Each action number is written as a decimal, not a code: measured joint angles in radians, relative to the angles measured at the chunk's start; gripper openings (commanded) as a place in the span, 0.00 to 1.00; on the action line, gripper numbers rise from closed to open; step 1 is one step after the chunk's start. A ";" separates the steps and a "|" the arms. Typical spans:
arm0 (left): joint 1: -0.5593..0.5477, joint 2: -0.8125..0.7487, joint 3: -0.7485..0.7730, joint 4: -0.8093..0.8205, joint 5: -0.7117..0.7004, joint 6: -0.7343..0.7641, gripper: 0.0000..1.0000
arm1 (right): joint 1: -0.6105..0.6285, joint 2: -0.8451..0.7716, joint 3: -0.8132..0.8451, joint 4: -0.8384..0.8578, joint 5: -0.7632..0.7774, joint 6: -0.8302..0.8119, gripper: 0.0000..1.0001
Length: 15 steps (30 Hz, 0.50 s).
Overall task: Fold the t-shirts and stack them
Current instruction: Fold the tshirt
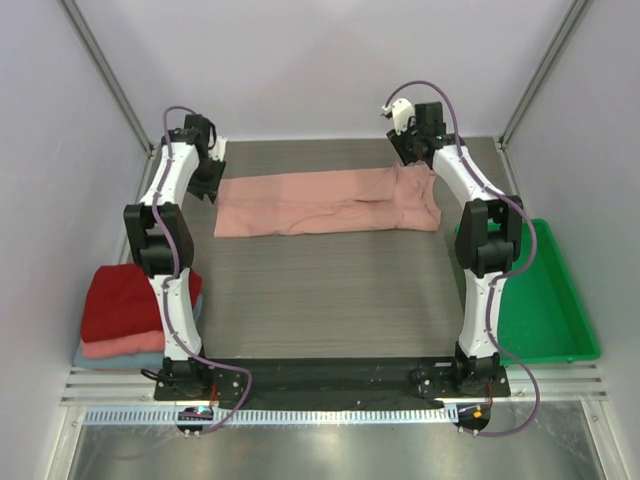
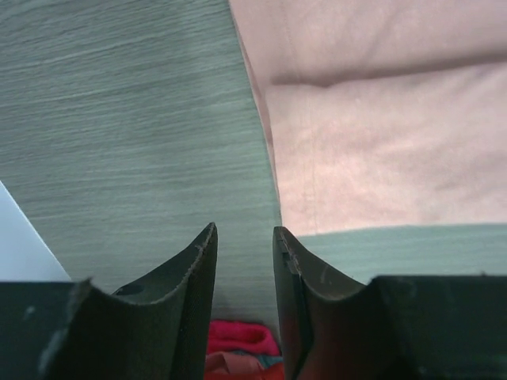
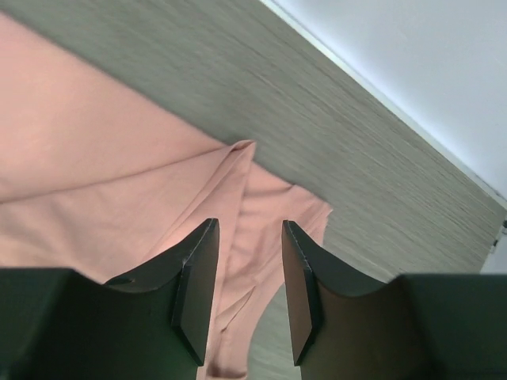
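The grey wood-grain table (image 1: 330, 300) fills the cell between white walls. Across its far half lies the dusty-pink t-shirt (image 1: 320, 205), folded into a long band that runs left to right. Its left end is flat and square, and its right end is bunched into soft folds. No print shows on the upper side.

At the near right, just inside the table's right edge, sits the green tray (image 1: 548, 310). The left arm (image 1: 165, 230) and the right arm (image 1: 485, 230) rise from the near edge and reach toward the far corners.

At the near left, beside the left arm's base, is a stack of folded shirts: the dark red t-shirt (image 1: 125, 300) is on top, the salmon-pink t-shirt (image 1: 112, 347) is under it, and the light-blue t-shirt (image 1: 98, 360) is at the bottom, only its edge showing.

The left gripper (image 2: 243, 229) is at the pink band's far-left end. Its jaws stand apart with nothing between them, over bare table just left of the cloth's edge. The right gripper (image 3: 249, 223) is over the band's right end. Its jaws are likewise parted and hold nothing, above a raised fold ridge and the cloth's far edge
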 measured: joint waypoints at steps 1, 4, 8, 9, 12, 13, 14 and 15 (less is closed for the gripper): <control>-0.002 -0.016 -0.008 0.000 0.009 0.000 0.30 | 0.000 -0.024 -0.019 -0.013 -0.022 0.002 0.44; -0.014 -0.047 -0.039 0.001 0.059 0.005 0.23 | 0.003 -0.070 -0.049 -0.061 -0.097 -0.002 0.44; -0.031 -0.038 -0.100 0.000 0.119 0.012 0.17 | 0.011 -0.065 -0.050 -0.137 -0.168 -0.016 0.45; -0.035 -0.031 -0.114 -0.002 0.132 0.015 0.17 | 0.012 -0.060 -0.050 -0.153 -0.178 -0.019 0.44; -0.039 -0.008 -0.151 -0.002 0.155 0.020 0.18 | 0.014 -0.038 -0.051 -0.191 -0.197 -0.029 0.45; -0.039 -0.003 -0.159 -0.003 0.158 0.021 0.18 | 0.016 -0.033 -0.052 -0.196 -0.198 -0.031 0.45; -0.039 0.003 -0.164 -0.005 0.158 0.021 0.19 | 0.016 -0.025 -0.053 -0.203 -0.201 -0.036 0.46; -0.038 0.011 -0.165 -0.006 0.159 0.022 0.19 | 0.016 -0.017 -0.055 -0.209 -0.202 -0.040 0.46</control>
